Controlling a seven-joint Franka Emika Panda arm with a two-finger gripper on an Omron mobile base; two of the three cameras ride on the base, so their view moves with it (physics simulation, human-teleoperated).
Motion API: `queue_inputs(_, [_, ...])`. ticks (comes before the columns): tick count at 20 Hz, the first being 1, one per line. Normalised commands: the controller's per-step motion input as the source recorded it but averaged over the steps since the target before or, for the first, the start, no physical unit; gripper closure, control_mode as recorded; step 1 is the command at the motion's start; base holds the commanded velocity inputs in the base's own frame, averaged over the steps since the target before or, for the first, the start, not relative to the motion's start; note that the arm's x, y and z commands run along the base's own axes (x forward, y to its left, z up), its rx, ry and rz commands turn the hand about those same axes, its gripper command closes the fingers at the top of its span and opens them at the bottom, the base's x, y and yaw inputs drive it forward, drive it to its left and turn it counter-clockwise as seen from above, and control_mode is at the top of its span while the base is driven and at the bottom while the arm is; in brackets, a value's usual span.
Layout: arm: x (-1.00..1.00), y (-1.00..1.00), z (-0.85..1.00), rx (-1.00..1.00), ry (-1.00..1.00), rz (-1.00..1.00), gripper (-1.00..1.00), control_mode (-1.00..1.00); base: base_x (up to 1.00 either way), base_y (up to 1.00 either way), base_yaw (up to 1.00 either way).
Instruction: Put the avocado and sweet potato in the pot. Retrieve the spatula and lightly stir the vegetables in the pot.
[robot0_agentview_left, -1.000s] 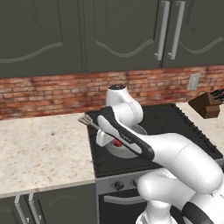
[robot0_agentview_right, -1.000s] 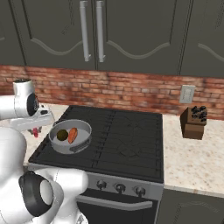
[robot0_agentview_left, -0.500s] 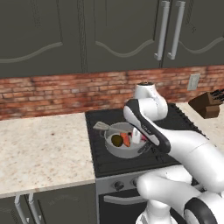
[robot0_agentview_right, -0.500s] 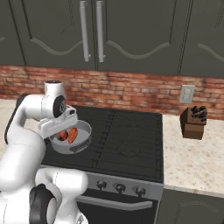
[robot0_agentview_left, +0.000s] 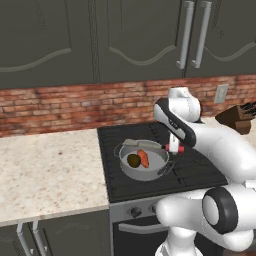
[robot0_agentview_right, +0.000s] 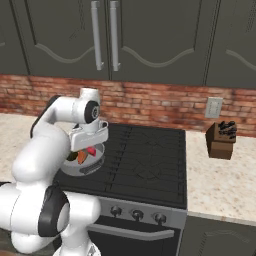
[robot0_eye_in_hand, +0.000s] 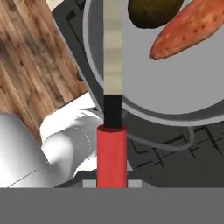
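The grey pot (robot0_agentview_left: 150, 172) stands on the stove's front left burner. Inside it lie the dark avocado (robot0_agentview_left: 133, 160) and the orange-red sweet potato (robot0_agentview_left: 143, 158), side by side. My gripper (robot0_agentview_left: 172, 148) hovers at the pot's right rim, shut on the red handle of the spatula (robot0_agentview_left: 176, 148). The spatula's silver head (robot0_agentview_left: 131, 143) reaches across to the pot's far left rim. In the hand view the spatula (robot0_eye_in_hand: 112, 151) runs straight up over the pot (robot0_eye_in_hand: 175, 94), with the avocado (robot0_eye_in_hand: 153, 11) and sweet potato (robot0_eye_in_hand: 188, 28) just right of its shaft. The right base view shows the gripper (robot0_agentview_right: 90, 146) above the pot (robot0_agentview_right: 75, 169).
The black stove top (robot0_agentview_right: 145, 155) stretches to the right of the pot. A knife block (robot0_agentview_right: 221, 140) sits on the counter at far right. A speckled counter (robot0_agentview_left: 47, 170) lies left of the stove. A brick wall and dark cabinets stand behind.
The arm swung right from the counter's edge beside the stove to the pot's right side, carrying the spatula. The spatula head now lies over the pot.
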Motion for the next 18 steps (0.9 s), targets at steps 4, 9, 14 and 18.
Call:
queue_inputs(4, [0.15, -0.39, -0.10, 0.00, 0.17, 0.00, 1.00, -1.00, 0.00, 0.00, 0.00])
queue_inputs(9, [0.04, -0.21, -0.13, 0.00, 0.07, 0.00, 1.00, -1.00, 0.00, 0.00, 0.00])
queue_inputs(14, [0.00, -0.10, 0.00, -0.05, 0.07, 0.01, 1.00, -1.00, 0.00, 0.00, 0.00])
queue_inputs(18, [0.00, -0.27, 0.00, -0.21, 0.04, 0.03, 1.00, -1.00, 0.00, 0.00, 0.00])
